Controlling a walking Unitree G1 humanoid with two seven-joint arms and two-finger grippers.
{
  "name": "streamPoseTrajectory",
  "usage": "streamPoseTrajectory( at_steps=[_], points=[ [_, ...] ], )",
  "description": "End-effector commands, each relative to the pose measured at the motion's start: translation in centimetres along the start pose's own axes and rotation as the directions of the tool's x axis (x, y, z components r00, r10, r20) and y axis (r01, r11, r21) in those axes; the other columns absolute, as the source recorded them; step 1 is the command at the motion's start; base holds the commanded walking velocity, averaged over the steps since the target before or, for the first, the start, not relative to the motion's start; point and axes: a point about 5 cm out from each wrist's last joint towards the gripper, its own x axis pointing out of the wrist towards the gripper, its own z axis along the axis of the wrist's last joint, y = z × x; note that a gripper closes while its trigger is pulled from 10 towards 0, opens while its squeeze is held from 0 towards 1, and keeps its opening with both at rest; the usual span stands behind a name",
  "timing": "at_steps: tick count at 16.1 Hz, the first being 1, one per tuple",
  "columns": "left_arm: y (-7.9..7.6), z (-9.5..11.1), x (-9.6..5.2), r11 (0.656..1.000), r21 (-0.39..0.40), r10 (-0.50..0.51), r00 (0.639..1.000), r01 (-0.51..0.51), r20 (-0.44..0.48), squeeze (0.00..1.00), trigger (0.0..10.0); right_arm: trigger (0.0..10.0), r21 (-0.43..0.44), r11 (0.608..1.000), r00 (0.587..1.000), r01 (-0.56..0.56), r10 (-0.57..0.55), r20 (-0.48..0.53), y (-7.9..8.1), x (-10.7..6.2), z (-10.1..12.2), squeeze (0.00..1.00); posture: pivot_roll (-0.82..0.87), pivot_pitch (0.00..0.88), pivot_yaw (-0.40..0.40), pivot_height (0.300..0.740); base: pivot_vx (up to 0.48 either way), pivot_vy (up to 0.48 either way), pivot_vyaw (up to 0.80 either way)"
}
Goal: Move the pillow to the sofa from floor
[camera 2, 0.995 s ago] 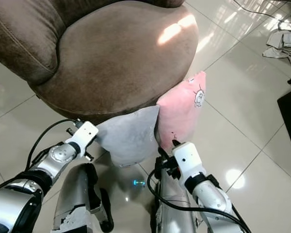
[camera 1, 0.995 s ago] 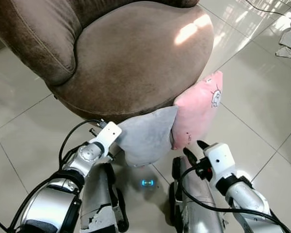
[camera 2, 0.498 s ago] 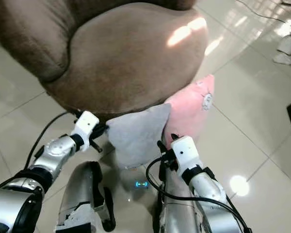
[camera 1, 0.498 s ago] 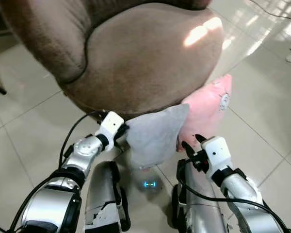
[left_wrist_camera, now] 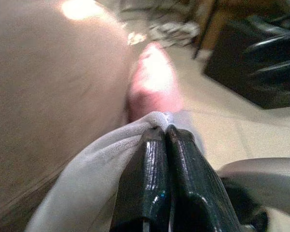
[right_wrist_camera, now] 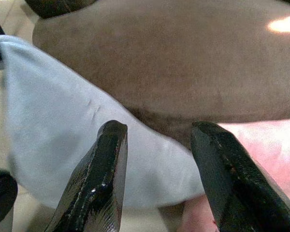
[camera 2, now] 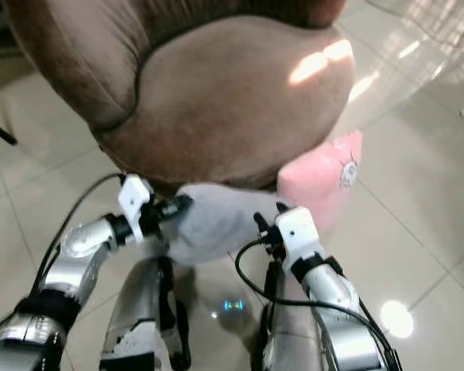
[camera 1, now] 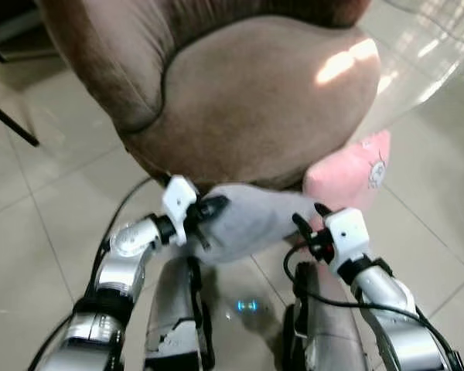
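Left hand (left_wrist_camera: pixel 165 133) clamped on soft grey pillow (camera 1: pixel 251 220), limp, against brown sofa (camera 1: pixel 271 100) front; right hand (right_wrist_camera: pixel 159 130) fingers apart near pink pillow (camera 1: pixel 352 170).

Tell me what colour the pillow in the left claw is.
Light grey pillow, pinched by the left claw; clearest in the left eye view.

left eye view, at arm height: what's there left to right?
left tool → grey pillow → right tool → pink pillow
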Motion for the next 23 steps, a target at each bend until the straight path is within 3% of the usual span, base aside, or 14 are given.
streamPoseTrajectory(
  at_steps=[1, 3, 6, 7, 10, 13, 17, 19, 21, 23],
  points=[
    [-0.2, 1.4, -0.2, 0.999, 0.015, -0.045, 0.998, 0.044, 0.053, 0.0, 0.0, 10.0, 0.011, 1.0, 1.0, 0.012, -0.012, 0.004, 0.0, -0.2, -0.1, 0.0, -0.11, 0.188, 0.07, 0.585, 0.0, 0.0, 0.0],
    [-0.1, 2.6, -0.6, 0.999, 0.023, -0.036, 0.995, 0.034, 0.089, 0.0, 0.0, 10.0, 0.018, 0.999, 0.999, 0.026, -0.026, 0.027, -0.2, 0.0, 0.3, 0.0, -0.1, 0.177, 0.069, 0.585, 0.0, 0.0, 0.0],
    [1.9, 5.2, -1.8, 0.995, 0.06, 0.075, 0.988, -0.084, 0.132, 0.0, 0.0, 10.0, 0.05, 0.997, 0.996, 0.057, -0.06, 0.069, -0.6, 0.1, 1.3, 0.0, -0.1, 0.152, 0.074, 0.585, 0.0, 0.0, 0.0],
    [3.1, 7.0, -2.1, 0.985, 0.068, 0.146, 0.973, -0.161, 0.179, 0.0, 0.0, 10.0, 0.089, 0.991, 0.99, 0.102, -0.11, 0.091, -0.8, -0.1, 1.9, 0.0, -0.1, 0.135, 0.075, 0.585, 0.0, 0.0, 0.0],
    [4.0, 9.8, -2.1, 0.97, 0.075, 0.204, 0.943, -0.23, 0.262, 0.0, 0.0, 10.0, 0.125, 0.984, 0.987, 0.128, -0.138, 0.079, -0.7, -0.4, 2.5, 0.0, -0.1, 0.103, 0.072, 0.585, 0.0, 0.0, 0.0],
    [5.5, 13.1, -0.9, 0.936, 0.064, 0.298, 0.878, -0.346, 0.374, 0.0, 0.0, 10.0, 0.154, 0.975, 0.975, 0.161, -0.181, 0.128, -0.8, -0.3, 3.5, 0.0, -0.11, 0.086, 0.088, 0.605, 0.0, 0.0, 0.0],
    [6.3, 14.4, 1.0, 0.899, 0.022, 0.395, 0.829, -0.438, 0.396, 0.0, 0.0, 10.0, 0.167, 0.965, 0.962, 0.2, -0.226, 0.155, -1.3, 0.0, 4.7, 0.0, -0.11, 0.06, 0.096, 0.645, 0.0, 0.0, 0.0],
    [6.2, 14.6, 1.4, 0.9, 0.032, 0.388, 0.83, -0.436, 0.4, 0.0, 0.0, 10.0, 0.178, 0.962, 0.958, 0.209, -0.237, 0.158, -1.1, 0.0, 4.9, 0.0, -0.1, 0.055, 0.084, 0.66, 0.0, 0.0, 0.0],
    [7.2, 15.1, 1.6, 0.864, 0.035, 0.449, 0.799, -0.503, 0.401, 0.0, 0.0, 10.0, 0.192, 0.959, 0.957, 0.21, -0.242, 0.161, -0.6, 0.2, 5.1, 0.0, -0.1, 0.051, 0.083, 0.685, 0.0, 0.0, 0.0],
    [7.5, 15.1, 1.6, 0.852, 0.023, 0.472, 0.787, -0.522, 0.396, 0.0, 0.0, 10.0, 0.196, 0.957, 0.956, 0.212, -0.245, 0.161, -0.6, 0.3, 5.2, 0.0, -0.1, 0.043, 0.077, 0.7, 0.0, 0.0, 0.0]
  ],
)
